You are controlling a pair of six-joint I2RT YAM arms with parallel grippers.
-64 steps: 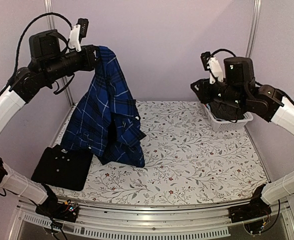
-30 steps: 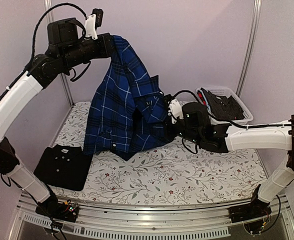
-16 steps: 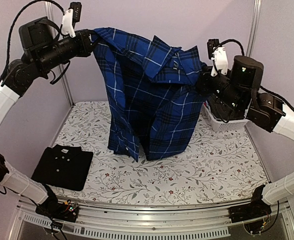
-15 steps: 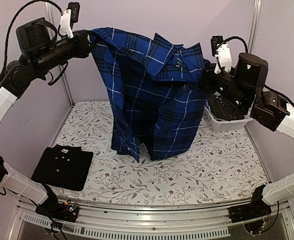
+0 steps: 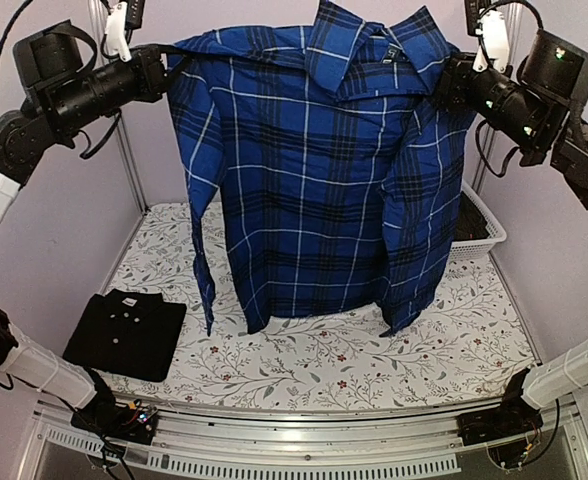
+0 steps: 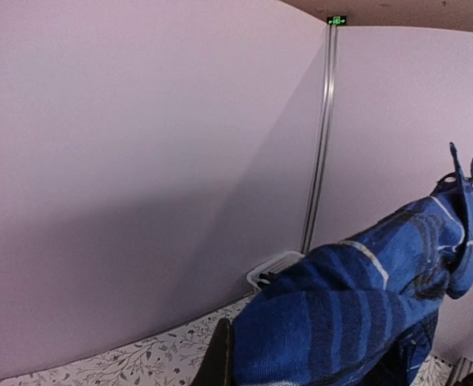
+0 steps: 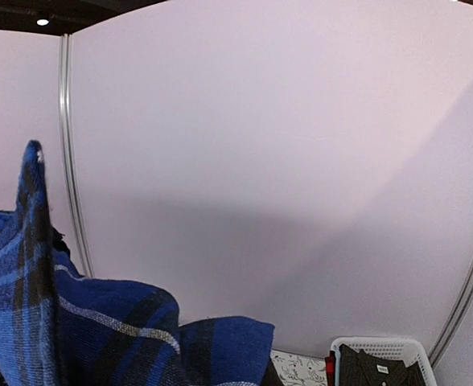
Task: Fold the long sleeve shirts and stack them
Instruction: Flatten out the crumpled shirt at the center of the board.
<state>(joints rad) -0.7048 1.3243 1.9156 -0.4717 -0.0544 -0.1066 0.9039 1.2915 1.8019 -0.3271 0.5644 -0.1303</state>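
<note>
The blue plaid shirt (image 5: 314,170) hangs spread wide and high above the table, collar up, hem just above the cloth. My left gripper (image 5: 166,72) is shut on its left shoulder and my right gripper (image 5: 444,82) is shut on its right shoulder. In the left wrist view the plaid cloth (image 6: 357,322) bunches over the fingers (image 6: 219,362). The right wrist view shows the plaid cloth (image 7: 100,330) at the bottom left, with the fingers mostly hidden. A black shirt (image 5: 126,333), folded, lies at the table's front left.
A white lattice basket (image 5: 476,228) holding dark clothes (image 7: 377,366) stands at the back right, partly behind the hanging shirt. The floral table cover (image 5: 324,360) spans the table. Pale walls and metal posts (image 6: 321,137) close in the back and sides.
Both arms have risen and moved apart, stretching the plaid shirt from a bunched drape into a flat, spread hang. The black shirt has not moved.
</note>
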